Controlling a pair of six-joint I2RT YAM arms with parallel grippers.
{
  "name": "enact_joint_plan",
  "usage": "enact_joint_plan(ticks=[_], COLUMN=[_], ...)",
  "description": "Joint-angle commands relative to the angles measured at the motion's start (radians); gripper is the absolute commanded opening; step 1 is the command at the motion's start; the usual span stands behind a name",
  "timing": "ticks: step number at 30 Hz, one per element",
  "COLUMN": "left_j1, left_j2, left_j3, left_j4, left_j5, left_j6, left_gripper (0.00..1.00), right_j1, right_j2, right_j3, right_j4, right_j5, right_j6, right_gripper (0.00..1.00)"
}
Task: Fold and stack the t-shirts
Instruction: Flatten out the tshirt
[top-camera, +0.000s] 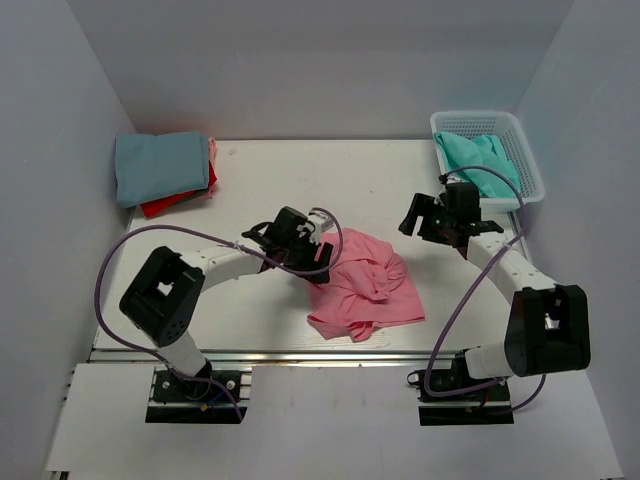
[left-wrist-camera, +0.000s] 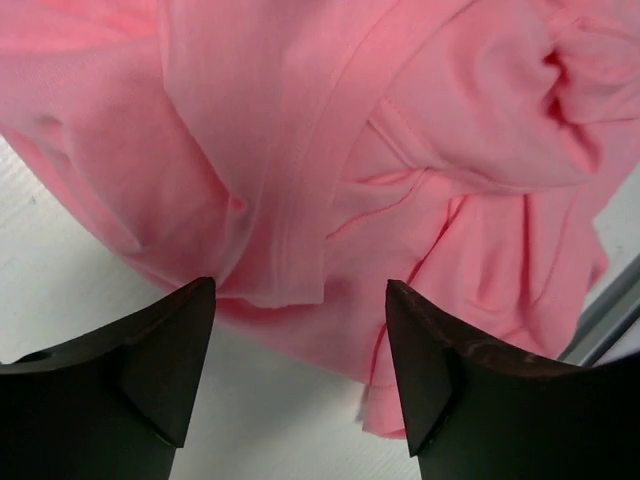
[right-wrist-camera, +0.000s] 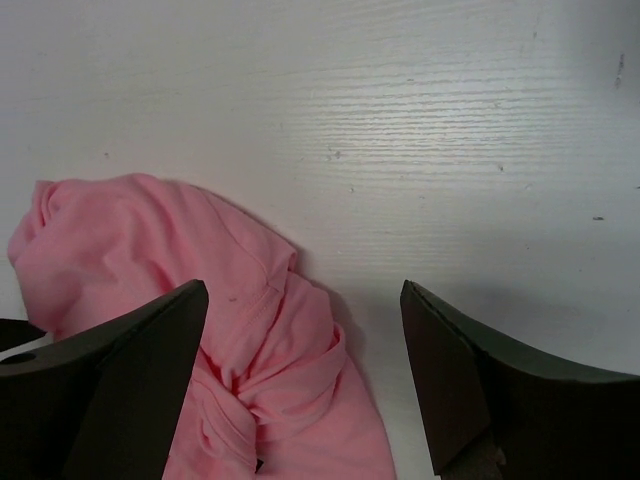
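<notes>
Partly done, I judge: a folded dusty blue cotton t-shirt (top-camera: 160, 165) lies on a red one (top-camera: 178, 200) in the white tabletop's (top-camera: 300, 180) far left corner. A crumpled salmon pink cotton t-shirt (top-camera: 365, 285) sits unfolded close to the near edge. A turquoise green t-shirt (top-camera: 480, 152) lies in the white plastic lattice basket (top-camera: 490, 116), far right. The left claw (left-wrist-camera: 300, 290), spread, is at the pink hem, pinching nothing. The right claw (right-wrist-camera: 304, 285), spread, hovers over bare tabletop beside the shirt. Open room lies beyond it.

Lab test cell, plain white walls (top-camera: 300, 70) boxing a white table (top-camera: 260, 180), aluminium mounting rail (top-camera: 300, 356) at near edge
</notes>
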Motion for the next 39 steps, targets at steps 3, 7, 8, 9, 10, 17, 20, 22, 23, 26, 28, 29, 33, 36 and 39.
enact_joint_plan(ticks=[3, 7, 8, 9, 10, 17, 20, 22, 23, 26, 28, 29, 33, 36, 39], left_j1=[-0.052, -0.063, -0.063, -0.073, -0.073, -0.083, -0.083, -0.083, -0.083, -0.083, -0.083, -0.083, -0.083, -0.083, -0.083], left_j2=[-0.011, 0.046, 0.06, 0.06, 0.06, 0.069, 0.056, 0.042, 0.028, 0.017, 0.005, 0.005, -0.02, -0.044, -0.072], left_j3=[0.057, 0.096, 0.096, 0.096, 0.096, 0.076, 0.076, 0.076, 0.076, 0.096, 0.105, 0.105, 0.105, 0.114, 0.148], left_j4=[-0.093, -0.114, -0.084, -0.071, -0.059, -0.048, -0.057, -0.057, -0.047, -0.047, -0.047, -0.047, -0.047, -0.028, -0.019], left_j5=[-0.172, -0.16, -0.16, -0.136, -0.136, -0.156, -0.17, -0.17, -0.17, -0.17, -0.17, -0.17, -0.17, -0.17, -0.209], left_j6=[0.014, 0.005, 0.005, 0.005, 0.005, -0.006, -0.016, -0.016, -0.016, -0.016, -0.007, -0.007, -0.007, -0.007, -0.016], left_gripper=[0.74, 0.61, 0.59, 0.57, 0.56, 0.21, 0.0, 0.0, 0.0, 0.0, 0.0, 0.0, 0.0, 0.0, 0.0], right_j1=[0.007, 0.014, 0.021, 0.025, 0.028, 0.079, 0.103, 0.125, 0.131, 0.159, 0.183, 0.189, 0.209, 0.214, 0.214], right_j2=[-0.056, -0.056, -0.053, -0.048, -0.045, -0.02, -0.002, 0.015, 0.019, 0.049, 0.061, 0.061, 0.061, 0.053, 0.018], right_j3=[-0.032, -0.073, -0.074, -0.078, -0.081, -0.096, -0.105, -0.108, -0.113, -0.11, -0.111, -0.108, -0.091, -0.078, -0.068], right_j4=[0.007, 0.028, 0.025, 0.016, 0.013, -0.019, -0.044, -0.076, -0.082, -0.104, -0.104, -0.102, -0.082, -0.044, 0.022], right_j5=[-0.155, -0.28, -0.288, -0.291, -0.29, -0.331, -0.328, -0.273, -0.237, -0.238, -0.245, -0.251, -0.274, -0.272, -0.213], right_j6=[-0.024, -0.037, -0.04, -0.045, -0.048, -0.077, -0.09, -0.096, -0.091, -0.099, -0.1, -0.102, -0.106, -0.078, -0.045], right_gripper=[0.81, 0.7, 0.69, 0.68, 0.68, 0.62, 0.59, 0.59, 0.59, 0.54, 0.44, 0.37, 0.04, 0.0, 0.0])
